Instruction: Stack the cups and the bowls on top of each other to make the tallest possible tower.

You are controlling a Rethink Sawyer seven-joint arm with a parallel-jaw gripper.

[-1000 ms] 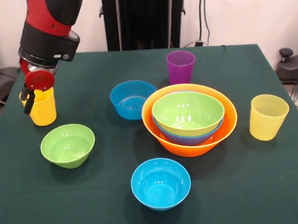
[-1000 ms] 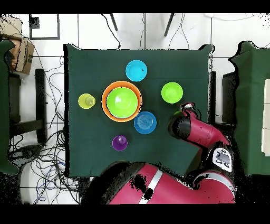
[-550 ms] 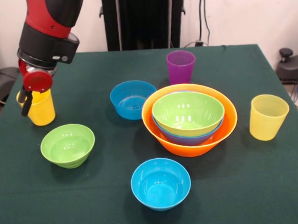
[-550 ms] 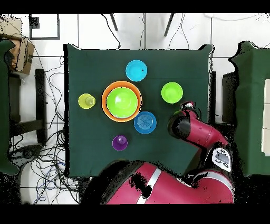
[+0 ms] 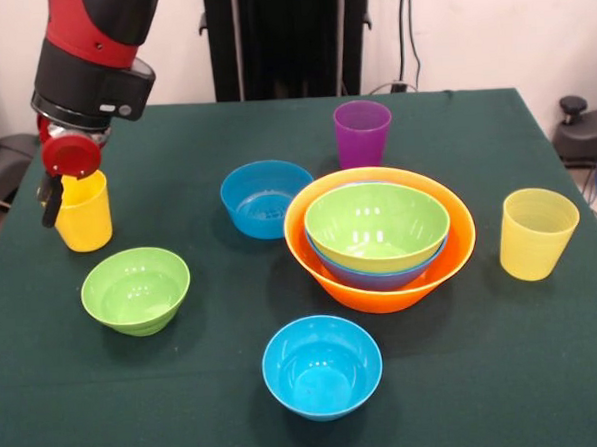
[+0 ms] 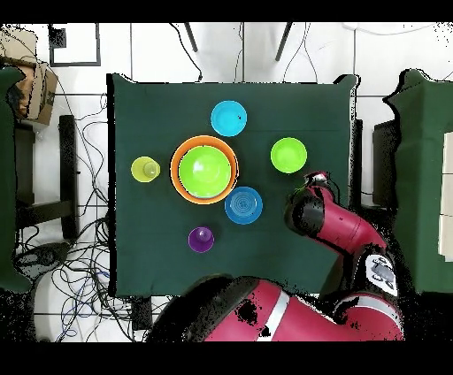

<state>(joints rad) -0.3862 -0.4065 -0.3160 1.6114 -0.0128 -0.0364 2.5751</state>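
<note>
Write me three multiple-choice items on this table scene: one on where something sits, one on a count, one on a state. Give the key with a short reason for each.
1. Where is the medium green bowl?
A. Nested in the large blue bowl inside the orange bowl
B. Upside down beside the purple cup
C. On the floor

2. How many bowls stand alone on the table, outside the orange bowl?
A. One
B. Three
C. Five

3. What state is the purple cup in?
A. Lying on its side
B. Stacked inside a bowl
C. Upright on the cloth, mouth up

Key:
1 A: in the front view the green rim sits inside a blue rim, both within the orange bowl.
2 B: the small green bowl, the near blue bowl and the far blue bowl each stand apart.
3 C: its open mouth faces up, behind the orange bowl.
</note>
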